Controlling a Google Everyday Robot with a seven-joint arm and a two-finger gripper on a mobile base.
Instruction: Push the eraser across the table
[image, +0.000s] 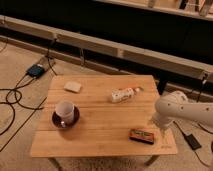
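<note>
Where the single camera view looks down on the table, the eraser lies flat near the front right corner, its long side roughly along the front edge. Just to its right, the gripper hangs low at the end of the white arm, close beside the eraser's right end; I cannot tell whether they touch, nor whether the gripper is spread or closed. Well apart, a white cup stands on a dark saucer at the left, with a pale pad and a white package farther back.
</note>
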